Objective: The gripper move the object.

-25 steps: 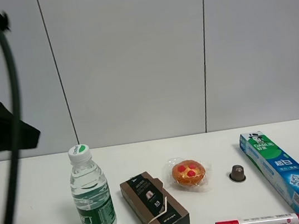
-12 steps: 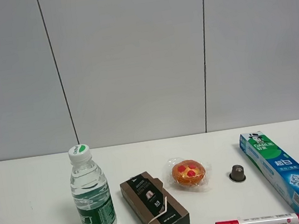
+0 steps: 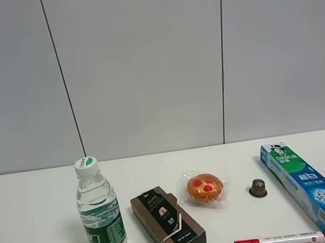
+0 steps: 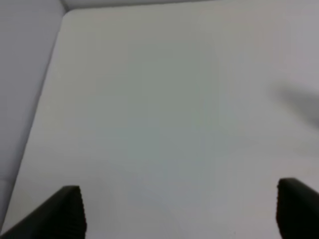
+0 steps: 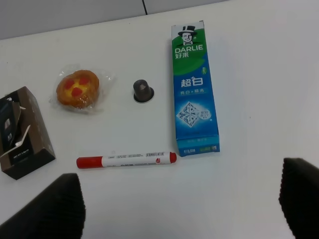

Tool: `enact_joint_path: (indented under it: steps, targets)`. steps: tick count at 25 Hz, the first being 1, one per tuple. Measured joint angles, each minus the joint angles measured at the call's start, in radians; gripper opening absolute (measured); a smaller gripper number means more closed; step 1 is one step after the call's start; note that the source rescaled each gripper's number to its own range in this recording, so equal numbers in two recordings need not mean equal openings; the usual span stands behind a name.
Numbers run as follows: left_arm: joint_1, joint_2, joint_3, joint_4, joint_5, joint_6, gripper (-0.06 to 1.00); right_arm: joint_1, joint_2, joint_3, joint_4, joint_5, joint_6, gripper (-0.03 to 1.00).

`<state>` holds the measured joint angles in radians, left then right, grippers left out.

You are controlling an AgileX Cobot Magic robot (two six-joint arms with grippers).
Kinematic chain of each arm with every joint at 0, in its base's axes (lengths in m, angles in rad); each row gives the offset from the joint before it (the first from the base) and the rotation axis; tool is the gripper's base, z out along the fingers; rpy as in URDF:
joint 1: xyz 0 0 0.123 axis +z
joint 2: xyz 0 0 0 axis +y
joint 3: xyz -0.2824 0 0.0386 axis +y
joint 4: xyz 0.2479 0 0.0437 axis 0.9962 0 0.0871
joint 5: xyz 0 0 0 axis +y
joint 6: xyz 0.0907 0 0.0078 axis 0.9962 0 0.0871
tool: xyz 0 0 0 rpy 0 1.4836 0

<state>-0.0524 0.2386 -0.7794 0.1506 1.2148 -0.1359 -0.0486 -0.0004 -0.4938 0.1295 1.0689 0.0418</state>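
Observation:
The clear water bottle (image 3: 100,215) with a white-green cap and dark green label stands upright at the front left of the white table (image 3: 35,208). No gripper shows in the exterior high view. The left wrist view shows my left gripper (image 4: 182,209) open over bare table, with black fingertips (image 4: 65,211) wide apart and nothing between them. The right wrist view shows my right gripper (image 5: 187,206) open and empty above the table's right part, with its fingertips (image 5: 55,209) at the frame's corners. The bottle is out of both wrist views.
A brown box (image 3: 169,224) (image 5: 22,132) lies right of the bottle. A wrapped pastry (image 3: 205,189) (image 5: 78,89), a small brown capsule (image 3: 257,188) (image 5: 143,90), a blue-green toothpaste box (image 3: 310,187) (image 5: 194,87) and a red-capped marker (image 3: 280,241) (image 5: 125,160) lie further right.
The dark left arm and its cable, at the left edge one second ago, have left the exterior high view. The objects have not moved.

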Motion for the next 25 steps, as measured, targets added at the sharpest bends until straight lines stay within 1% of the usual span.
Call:
enact_joint_path:
  steps: [4, 7, 9, 11, 15, 19, 25]
  targets:
    - [0.102, -0.109, 0.083, 0.000, 0.000, 0.008, 0.69, 0.000, 0.000, 0.000, 0.000, 0.000, 0.000, 1.00]
    - [0.145, -0.179, 0.135, -0.051, -0.020, 0.012, 0.69, 0.000, 0.000, 0.000, 0.000, 0.000, 0.000, 1.00]
    - [0.151, -0.219, 0.178, -0.093, -0.038, 0.026, 0.69, 0.000, 0.000, 0.000, 0.000, 0.000, 0.000, 1.00]
    - [0.151, -0.242, 0.232, -0.118, -0.056, 0.067, 0.69, 0.000, 0.000, 0.000, 0.000, 0.000, 0.000, 1.00]
    - [0.152, -0.242, 0.258, -0.163, -0.094, 0.146, 0.69, 0.000, 0.000, 0.000, 0.000, 0.000, 0.000, 1.00]
    - [0.152, -0.242, 0.282, -0.177, -0.135, 0.147, 0.69, 0.000, 0.000, 0.000, 0.000, 0.000, 0.000, 1.00]
    - [0.152, -0.242, 0.289, -0.184, -0.148, 0.144, 0.68, 0.000, 0.000, 0.000, 0.000, 0.000, 0.000, 1.00]
